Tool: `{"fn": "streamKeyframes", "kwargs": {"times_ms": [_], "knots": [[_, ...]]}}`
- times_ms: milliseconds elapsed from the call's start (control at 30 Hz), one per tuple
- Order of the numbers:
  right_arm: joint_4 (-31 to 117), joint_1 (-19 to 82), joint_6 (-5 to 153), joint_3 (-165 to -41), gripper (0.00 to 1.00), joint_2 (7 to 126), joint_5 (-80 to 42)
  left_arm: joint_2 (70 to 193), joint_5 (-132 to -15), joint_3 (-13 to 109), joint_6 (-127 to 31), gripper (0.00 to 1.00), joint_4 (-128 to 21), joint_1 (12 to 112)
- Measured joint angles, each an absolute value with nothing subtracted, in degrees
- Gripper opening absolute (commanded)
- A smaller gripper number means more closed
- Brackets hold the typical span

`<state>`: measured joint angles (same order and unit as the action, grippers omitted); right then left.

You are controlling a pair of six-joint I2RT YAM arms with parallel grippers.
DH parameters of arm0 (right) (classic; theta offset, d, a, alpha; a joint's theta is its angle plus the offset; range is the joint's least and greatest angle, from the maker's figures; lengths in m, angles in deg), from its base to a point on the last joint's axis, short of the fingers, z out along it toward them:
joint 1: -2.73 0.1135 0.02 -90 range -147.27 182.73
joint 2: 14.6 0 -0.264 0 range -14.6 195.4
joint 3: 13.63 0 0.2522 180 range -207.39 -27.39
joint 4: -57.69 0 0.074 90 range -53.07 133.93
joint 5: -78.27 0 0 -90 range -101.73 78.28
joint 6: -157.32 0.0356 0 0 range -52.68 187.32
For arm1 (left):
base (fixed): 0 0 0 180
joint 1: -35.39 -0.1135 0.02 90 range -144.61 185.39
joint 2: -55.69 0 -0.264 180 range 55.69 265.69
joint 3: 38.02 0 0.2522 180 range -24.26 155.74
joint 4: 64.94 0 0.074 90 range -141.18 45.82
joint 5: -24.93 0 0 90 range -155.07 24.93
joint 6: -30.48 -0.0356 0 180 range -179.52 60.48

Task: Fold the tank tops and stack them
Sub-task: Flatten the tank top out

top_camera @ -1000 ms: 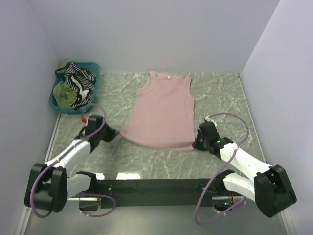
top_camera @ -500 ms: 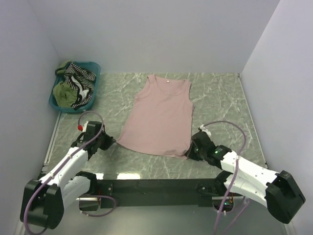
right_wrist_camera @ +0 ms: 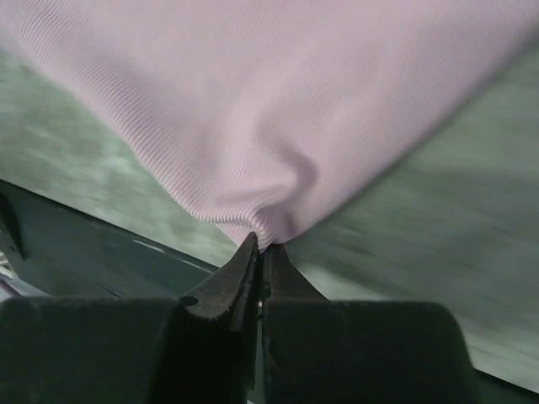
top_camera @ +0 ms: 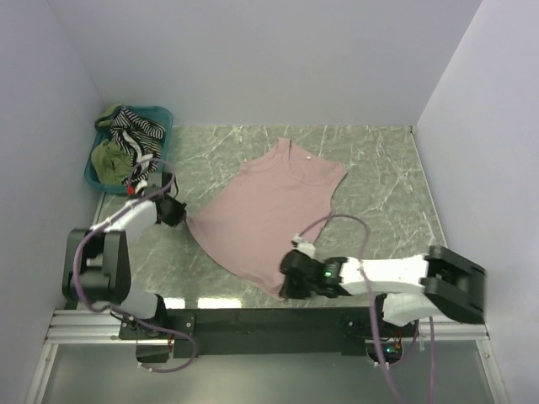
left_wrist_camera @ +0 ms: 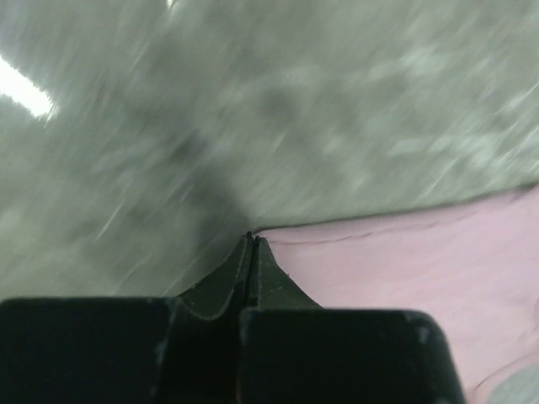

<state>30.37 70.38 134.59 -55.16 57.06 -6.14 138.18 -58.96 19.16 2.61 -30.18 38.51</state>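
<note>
From above, the pink tank top [top_camera: 265,210] is lying skewed on the marble table [top_camera: 379,185], with the left gripper [top_camera: 174,212] and right gripper [top_camera: 290,286] each pinching a hem corner. At the left wrist, the jaws are pressing together, seemingly on the blurred corner. At the right wrist, the jaws are squeezing bunched pink cloth.

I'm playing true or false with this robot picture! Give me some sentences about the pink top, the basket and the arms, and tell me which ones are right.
1. A striped top sits in the teal basket. True.
2. The pink tank top lies inside the basket. False: it lies spread on the marble table.
3. The left jaws and the right jaws are each shut on a bottom corner of the pink tank top. True.
4. The basket stands at the table's far right corner. False: it is at the far left corner.
</note>
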Motion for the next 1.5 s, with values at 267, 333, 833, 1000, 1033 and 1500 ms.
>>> {"fn": "streamKeyframes", "kwargs": {"times_ms": [267, 333, 833, 1000, 1033, 1500], "knots": [[36.34, 73.49, 131.05, -75.26, 0.36, 77.48, -7.21, 153.48, -56.6, 36.88, 0.62, 0.09, -29.75, 35.58], [36.93, 73.88, 129.04, -77.25, 0.47, 78.28, -7.5, 155.36, -56.82, 39.9, -0.54, 0.29, -29.48, 35.6], [29.34, 68.81, 117.69, -74.74, 0.57, 58.24, -2.67, 140.52, -57.63, 38.61, -5.3, 0.63, -25.18, 36.78], [29.12, 51.06, 115.66, -67.44, 0.56, 56.8, -0.81, 126.34, -55.64, 27.44, -2.73, 0.44, -22.86, 49.06], [28.62, 48.16, 115.33, -66.63, 0.55, 56.91, -0.28, 124.35, -55.29, 25.23, -1.63, 0.34, -22.16, 52.25], [31.14, 30.15, 110.85, -64.05, 0.51, 59.49, 2.17, 119.15, -53.04, 13.58, 14.1, 0.23, -16.52, 87.82]]}}
